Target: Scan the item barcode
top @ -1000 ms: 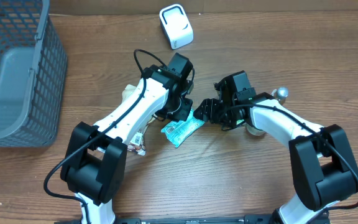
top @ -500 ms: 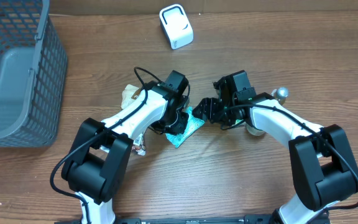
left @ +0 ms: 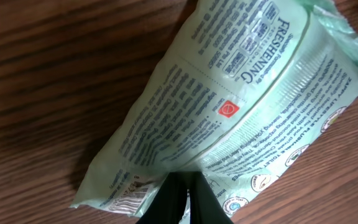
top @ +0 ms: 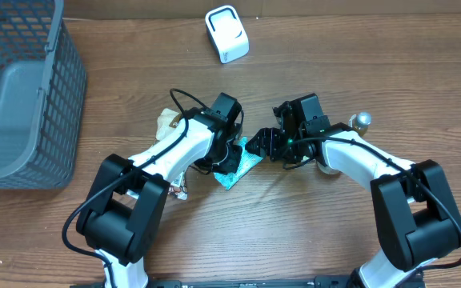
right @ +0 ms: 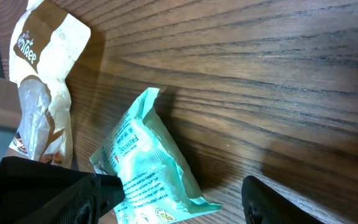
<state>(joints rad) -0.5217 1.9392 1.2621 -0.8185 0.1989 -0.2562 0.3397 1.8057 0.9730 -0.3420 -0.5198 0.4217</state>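
Wooden table [top: 294, 232] has bare room at the front; a grey basket [top: 66, 104] fills the far left. The white scanner [top: 226, 34] sits at the back. The green wipes packet [top: 247, 161] lies mid-table, pressed from above by the shut left gripper [left: 182, 190]. The right gripper [top: 264, 144] is spread wide beside it. Next, probably: grip it with the right gripper.

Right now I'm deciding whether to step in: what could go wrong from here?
1. The shut left gripper only presses on the soft pale-green plastic wipes packet; it could slip aside when pressed.
2. The open right gripper sits close beside the packet, so the grippers might collide.
3. The white box-shaped scanner stands well away, so the carry looks long.
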